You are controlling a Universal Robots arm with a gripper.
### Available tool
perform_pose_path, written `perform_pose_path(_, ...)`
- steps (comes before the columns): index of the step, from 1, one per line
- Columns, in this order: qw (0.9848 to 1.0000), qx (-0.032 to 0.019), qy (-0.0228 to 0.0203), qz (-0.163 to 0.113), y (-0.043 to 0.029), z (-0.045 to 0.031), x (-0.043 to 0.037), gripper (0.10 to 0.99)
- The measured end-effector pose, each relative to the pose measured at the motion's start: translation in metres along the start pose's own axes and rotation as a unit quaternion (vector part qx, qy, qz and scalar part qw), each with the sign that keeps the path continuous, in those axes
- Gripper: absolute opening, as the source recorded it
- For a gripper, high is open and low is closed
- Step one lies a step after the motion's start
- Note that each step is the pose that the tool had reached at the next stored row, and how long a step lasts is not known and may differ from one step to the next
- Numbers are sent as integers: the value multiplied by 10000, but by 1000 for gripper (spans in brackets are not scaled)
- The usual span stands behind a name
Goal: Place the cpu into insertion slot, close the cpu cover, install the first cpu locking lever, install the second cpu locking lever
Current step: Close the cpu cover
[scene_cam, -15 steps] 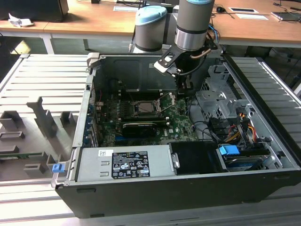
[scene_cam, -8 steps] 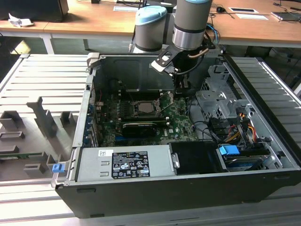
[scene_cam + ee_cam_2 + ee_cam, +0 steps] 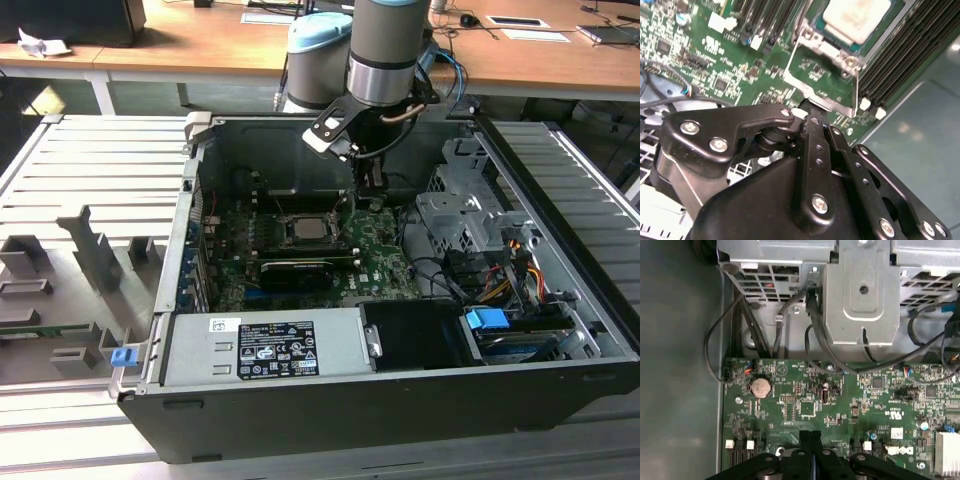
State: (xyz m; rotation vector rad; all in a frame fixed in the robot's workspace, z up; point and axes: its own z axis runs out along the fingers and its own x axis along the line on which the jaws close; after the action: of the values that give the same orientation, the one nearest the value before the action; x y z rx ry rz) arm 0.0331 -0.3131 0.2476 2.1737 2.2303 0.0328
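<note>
The cpu (image 3: 857, 17) lies flat in the insertion slot (image 3: 898, 11), pale metal face up; in the exterior view the cpu (image 3: 306, 230) sits mid-board. The cpu cover (image 3: 817, 97) stands swung open beside the slot, green board visible through its cut-out. My gripper (image 3: 807, 112) is shut, its tips at the cover's free edge, and I see nothing held between the fingers. In the first wrist view the black fingers (image 3: 804, 450) are pressed together just above the board. My gripper (image 3: 372, 200) hangs inside the case, at the slot's side toward the exterior view's right.
A long black card (image 3: 295, 270) lies in front of the slot. Grey drive cage (image 3: 470, 225) with cables (image 3: 815, 340) stands close to the gripper. Memory slots (image 3: 905, 55) flank the slot. The power supply box (image 3: 265, 345) fills the case's front.
</note>
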Motion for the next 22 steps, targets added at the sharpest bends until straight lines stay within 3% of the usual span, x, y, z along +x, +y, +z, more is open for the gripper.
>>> perform_pose_path(6,10000,-5,0,-6,-178,-3,5,106)
perform_pose_path(9,10000,-5,1,-19,-351,2,10,106)
perform_pose_path(15,10000,-5,1,-33,-446,113,12,106)
perform_pose_path(22,10000,-5,4,-50,-657,117,18,106)
